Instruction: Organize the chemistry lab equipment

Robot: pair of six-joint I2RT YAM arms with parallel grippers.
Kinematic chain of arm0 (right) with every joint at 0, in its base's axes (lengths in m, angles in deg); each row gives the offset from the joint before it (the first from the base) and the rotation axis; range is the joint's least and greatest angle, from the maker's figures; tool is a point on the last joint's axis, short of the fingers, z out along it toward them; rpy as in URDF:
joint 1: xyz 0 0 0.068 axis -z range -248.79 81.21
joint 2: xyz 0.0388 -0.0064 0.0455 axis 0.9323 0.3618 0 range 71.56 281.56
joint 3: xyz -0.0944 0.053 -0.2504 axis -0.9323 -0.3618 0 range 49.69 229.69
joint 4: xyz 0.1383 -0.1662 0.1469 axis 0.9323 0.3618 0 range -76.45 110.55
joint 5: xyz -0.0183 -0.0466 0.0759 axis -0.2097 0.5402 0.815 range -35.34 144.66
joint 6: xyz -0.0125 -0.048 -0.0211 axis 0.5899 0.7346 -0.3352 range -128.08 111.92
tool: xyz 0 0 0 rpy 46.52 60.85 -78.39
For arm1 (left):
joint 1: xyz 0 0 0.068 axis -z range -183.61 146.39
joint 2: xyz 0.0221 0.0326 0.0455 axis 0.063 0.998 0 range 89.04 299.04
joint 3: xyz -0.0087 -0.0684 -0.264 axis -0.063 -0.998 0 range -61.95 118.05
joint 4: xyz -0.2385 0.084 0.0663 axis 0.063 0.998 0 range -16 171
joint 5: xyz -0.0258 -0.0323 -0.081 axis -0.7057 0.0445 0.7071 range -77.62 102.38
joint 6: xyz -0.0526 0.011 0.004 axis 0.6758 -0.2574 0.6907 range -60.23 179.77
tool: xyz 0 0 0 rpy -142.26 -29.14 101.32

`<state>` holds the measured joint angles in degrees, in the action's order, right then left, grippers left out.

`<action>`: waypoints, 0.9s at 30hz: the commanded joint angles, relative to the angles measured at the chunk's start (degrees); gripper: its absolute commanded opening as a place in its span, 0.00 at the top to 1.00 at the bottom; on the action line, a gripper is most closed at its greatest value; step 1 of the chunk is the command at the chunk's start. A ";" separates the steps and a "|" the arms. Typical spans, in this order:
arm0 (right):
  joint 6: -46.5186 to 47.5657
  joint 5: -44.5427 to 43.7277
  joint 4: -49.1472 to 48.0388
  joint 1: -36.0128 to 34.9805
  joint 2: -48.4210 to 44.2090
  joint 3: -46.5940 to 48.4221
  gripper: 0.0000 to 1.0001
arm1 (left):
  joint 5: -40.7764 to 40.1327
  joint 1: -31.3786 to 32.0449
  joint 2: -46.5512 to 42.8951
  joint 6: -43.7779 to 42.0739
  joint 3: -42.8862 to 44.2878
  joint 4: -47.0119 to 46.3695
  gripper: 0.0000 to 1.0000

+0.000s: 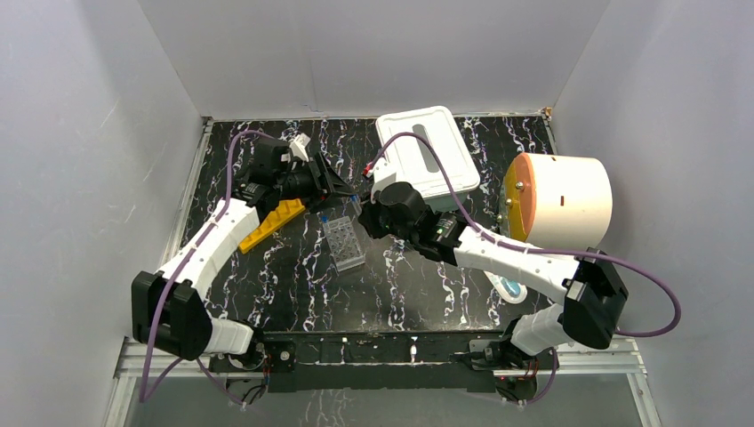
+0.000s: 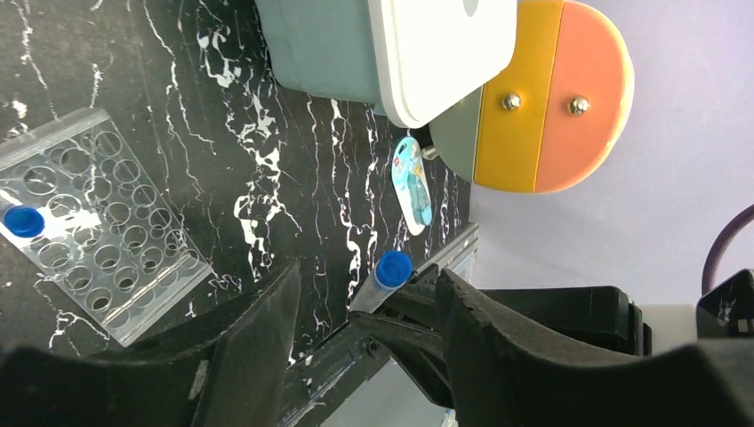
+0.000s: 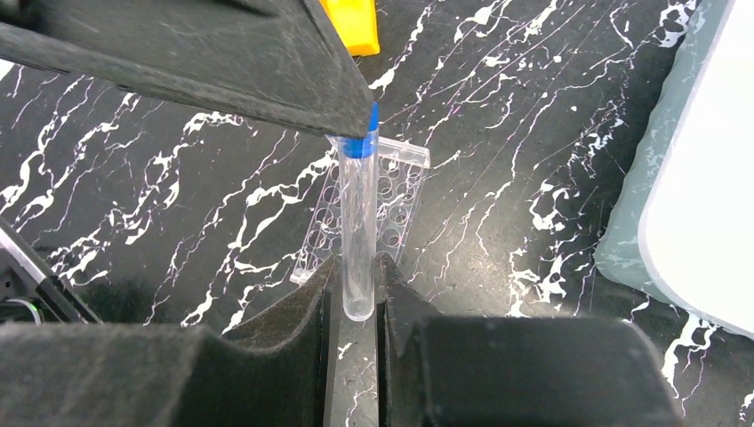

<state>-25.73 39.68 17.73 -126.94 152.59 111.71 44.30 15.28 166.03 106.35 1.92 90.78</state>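
My right gripper point(image 3: 358, 267) is shut on the lower end of a clear blue-capped tube point(image 3: 359, 222) and holds it in the air above the clear well plate point(image 1: 344, 242). The tube's blue cap point(image 2: 393, 267) stands between the fingers of my left gripper point(image 2: 367, 274), whose jaws are apart around it. Neither left finger point(image 3: 196, 62) touches the cap yet. A second blue-capped tube point(image 2: 23, 221) stands in the well plate point(image 2: 98, 222). The yellow-orange rack point(image 1: 271, 224) lies to the left of the plate, under my left arm.
A white lidded box point(image 1: 425, 156) stands at the back. A round cream drum with an orange and yellow face point(image 1: 556, 200) sits at the right. A small blue-and-white packet point(image 2: 413, 184) lies on the black marbled table near the drum.
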 commanded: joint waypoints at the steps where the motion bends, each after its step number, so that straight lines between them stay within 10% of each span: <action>1: 1.95 2.54 -3.66 0.47 -1.58 0.81 0.75 | 6.17 -0.19 0.52 1.68 0.55 -0.83 0.48; 13: 2.79 4.62 -3.66 0.84 -0.31 1.30 0.75 | 9.13 -0.37 2.01 2.04 1.39 -0.22 0.76; 27: 4.48 7.78 -5.72 1.18 0.08 0.76 0.75 | 10.97 -0.56 4.16 1.76 3.07 1.39 0.76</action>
<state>-22.58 45.82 17.38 -125.89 152.62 111.71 52.30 14.98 170.30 108.23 2.60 90.65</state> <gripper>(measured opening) 0.253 0.243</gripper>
